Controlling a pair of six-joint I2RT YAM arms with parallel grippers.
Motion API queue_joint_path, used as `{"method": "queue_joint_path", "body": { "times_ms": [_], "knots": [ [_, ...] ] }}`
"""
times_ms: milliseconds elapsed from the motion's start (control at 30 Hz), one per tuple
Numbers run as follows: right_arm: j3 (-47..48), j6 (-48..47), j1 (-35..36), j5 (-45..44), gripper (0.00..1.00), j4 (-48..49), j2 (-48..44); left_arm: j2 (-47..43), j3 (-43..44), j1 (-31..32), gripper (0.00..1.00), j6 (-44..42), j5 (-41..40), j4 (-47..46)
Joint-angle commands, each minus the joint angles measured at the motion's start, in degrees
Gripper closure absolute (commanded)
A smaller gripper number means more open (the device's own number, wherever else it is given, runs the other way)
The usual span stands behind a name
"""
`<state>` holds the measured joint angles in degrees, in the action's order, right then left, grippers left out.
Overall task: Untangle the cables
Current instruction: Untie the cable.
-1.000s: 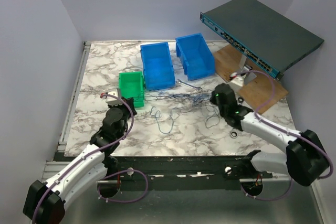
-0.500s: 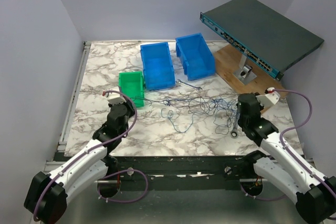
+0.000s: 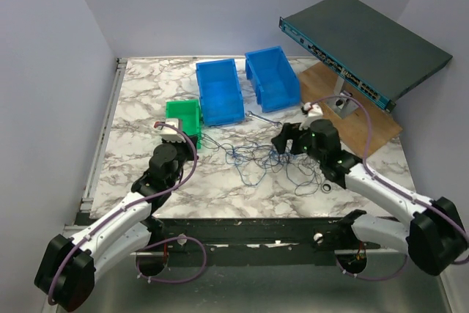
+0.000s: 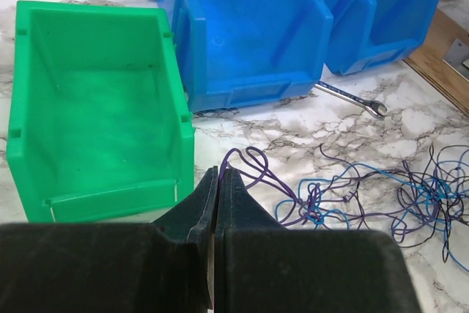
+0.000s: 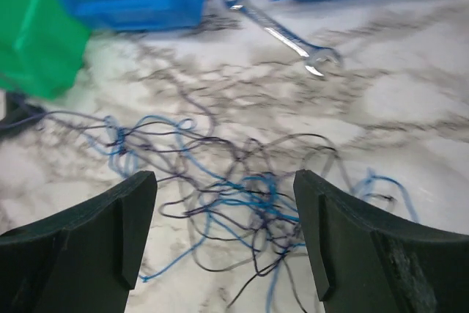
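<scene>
The cables (image 3: 260,157) lie as a loose tangle of thin blue and dark wires on the marble table, between the two arms. My left gripper (image 3: 185,148) sits by the front right corner of the green bin (image 3: 183,119). In the left wrist view its jaws (image 4: 218,172) are shut on a purple cable (image 4: 256,165) that loops out toward the tangle (image 4: 410,203). My right gripper (image 3: 287,143) hovers over the tangle's right part. In the right wrist view it (image 5: 223,192) stands wide open, with the cables (image 5: 242,203) on the table below the gap and nothing held.
Two blue bins (image 3: 220,91) (image 3: 272,78) stand behind the tangle, and a silver wrench (image 3: 262,119) lies in front of them. A dark network switch (image 3: 366,45) leans over a wooden board (image 3: 366,126) at the back right. A second wrench (image 3: 325,188) lies near the front edge.
The right gripper swung out to the right with cable, then came back left over the tangle and opened. The stretched wires now lie slack. The left gripper stayed shut, shifting slightly toward the green bin.
</scene>
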<state>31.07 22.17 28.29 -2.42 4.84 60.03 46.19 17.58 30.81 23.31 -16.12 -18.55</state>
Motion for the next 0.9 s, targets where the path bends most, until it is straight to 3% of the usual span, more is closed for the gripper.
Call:
{"method": "queue_joint_path", "body": {
  "times_ms": [0,233,433,867],
  "knots": [
    [7.7,-9.4,8.1,6.4,0.17,4.2,7.4,-0.1,1.4,-0.2,1.00,-1.2,2.4,-1.9],
    [16.8,-13.1,14.7,4.6,0.24,3.3,22.6,-0.4,1.4,-0.2,1.00,-1.2,2.1,-1.7],
    [23.8,-18.5,16.3,0.6,0.26,-0.6,33.3,-1.4,1.5,-0.2,1.00,-0.5,0.1,0.0],
    [24.1,-19.3,16.6,1.1,0.34,0.8,42.3,-2.6,1.5,-0.2,1.00,0.1,-1.5,1.2]
  ]
}}
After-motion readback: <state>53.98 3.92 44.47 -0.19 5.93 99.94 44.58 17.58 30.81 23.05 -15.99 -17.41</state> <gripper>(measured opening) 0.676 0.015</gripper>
